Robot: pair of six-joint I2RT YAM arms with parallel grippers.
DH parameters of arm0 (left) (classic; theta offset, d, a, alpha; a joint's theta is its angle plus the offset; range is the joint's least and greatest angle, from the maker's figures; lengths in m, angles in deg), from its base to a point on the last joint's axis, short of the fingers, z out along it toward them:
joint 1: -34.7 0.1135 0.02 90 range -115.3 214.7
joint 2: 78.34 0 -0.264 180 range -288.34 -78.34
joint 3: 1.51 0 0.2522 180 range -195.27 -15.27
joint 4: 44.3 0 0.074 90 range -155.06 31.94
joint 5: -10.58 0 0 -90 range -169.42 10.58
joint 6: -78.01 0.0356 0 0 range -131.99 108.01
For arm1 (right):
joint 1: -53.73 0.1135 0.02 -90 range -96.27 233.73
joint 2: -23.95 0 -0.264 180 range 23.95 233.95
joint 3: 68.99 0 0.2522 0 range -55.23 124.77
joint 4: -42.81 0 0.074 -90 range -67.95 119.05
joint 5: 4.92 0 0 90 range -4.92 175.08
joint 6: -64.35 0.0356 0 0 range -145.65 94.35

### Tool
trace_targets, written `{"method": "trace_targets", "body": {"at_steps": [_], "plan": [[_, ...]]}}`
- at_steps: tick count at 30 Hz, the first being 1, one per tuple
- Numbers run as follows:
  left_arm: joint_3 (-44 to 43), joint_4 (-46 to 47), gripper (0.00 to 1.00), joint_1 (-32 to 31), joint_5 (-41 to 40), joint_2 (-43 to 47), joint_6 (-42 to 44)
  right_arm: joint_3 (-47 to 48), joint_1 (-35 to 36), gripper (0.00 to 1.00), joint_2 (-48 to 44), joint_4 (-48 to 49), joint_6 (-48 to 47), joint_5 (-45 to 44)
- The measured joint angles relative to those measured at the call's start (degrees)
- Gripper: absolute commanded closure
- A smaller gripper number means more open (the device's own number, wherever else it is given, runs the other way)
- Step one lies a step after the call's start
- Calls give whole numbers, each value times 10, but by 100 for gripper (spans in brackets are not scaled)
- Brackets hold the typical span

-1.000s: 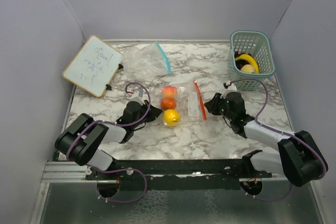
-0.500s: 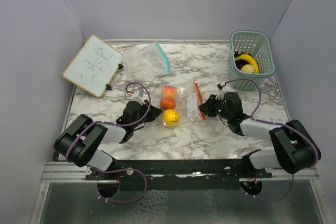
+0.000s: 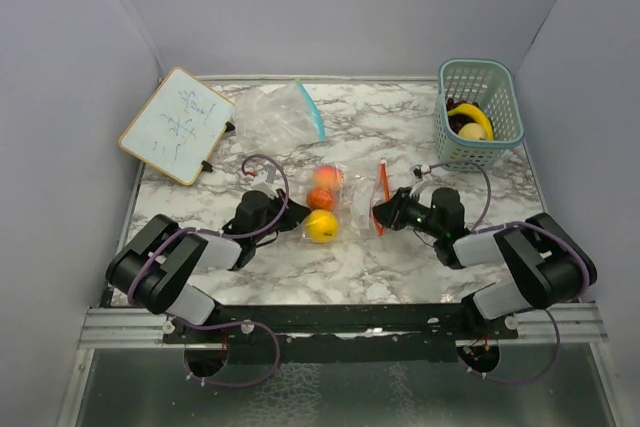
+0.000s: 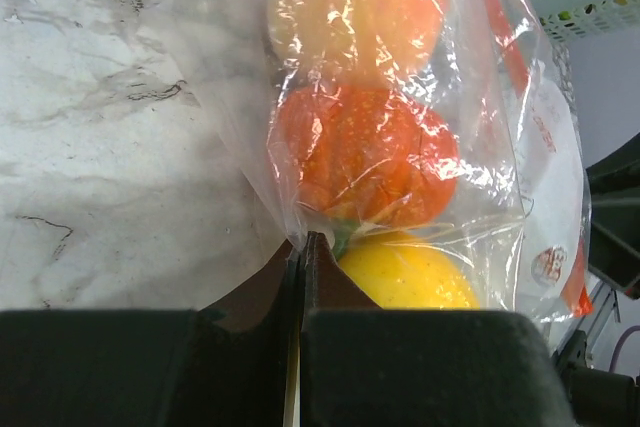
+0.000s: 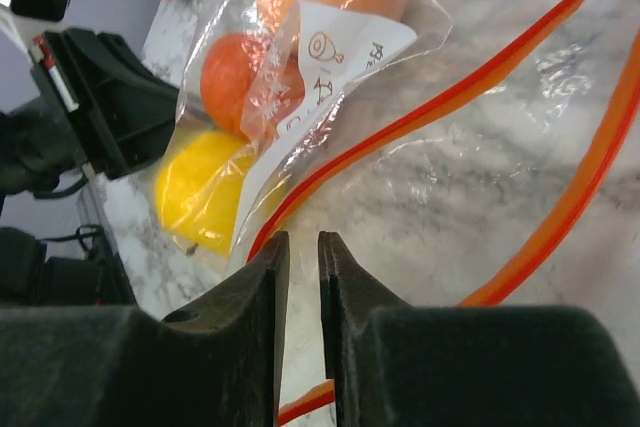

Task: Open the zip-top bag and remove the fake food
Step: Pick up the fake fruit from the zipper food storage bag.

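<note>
The clear zip-top bag [image 3: 350, 202] lies mid-table with a peach [image 3: 327, 177], a red-orange tomato [image 3: 320, 197] and a yellow lemon [image 3: 321, 226] inside. My left gripper [image 3: 288, 219] is shut on the bag's closed edge [image 4: 285, 217], right beside the lemon [image 4: 410, 277] and below the tomato [image 4: 365, 152]. My right gripper [image 5: 298, 242] is at the bag's mouth with its fingers a narrow gap apart. Bag film and one red zip strip [image 5: 310, 409] pass beneath them. The other red strip [image 5: 400, 122] runs just left of the tips, so the two strips are parted.
A teal basket [image 3: 478, 65] at the back right holds a banana and other toy fruits. A second, empty bag with a blue zip [image 3: 275, 112] lies at the back centre. A small whiteboard [image 3: 177, 125] leans at the back left. Grey walls enclose the table.
My right gripper has moved left, from beside the bag onto its red zip mouth. The left gripper has kept its hold, and the bag has shifted only slightly.
</note>
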Motion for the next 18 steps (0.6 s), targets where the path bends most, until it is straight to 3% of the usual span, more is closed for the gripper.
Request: {"method": "trace_targets", "body": {"at_steps": [4,9,14,18], "plan": [[0,3,100,0,7,-7,1,-70,0,76,56,158,54,40],[2,10,100,1,8,-15,12,-80,0,72,160,341,108,87],[4,7,100,1,11,-3,26,-80,0,71,235,349,122,94],[-5,-45,100,1,11,65,51,-88,0,70,229,349,109,90]]}}
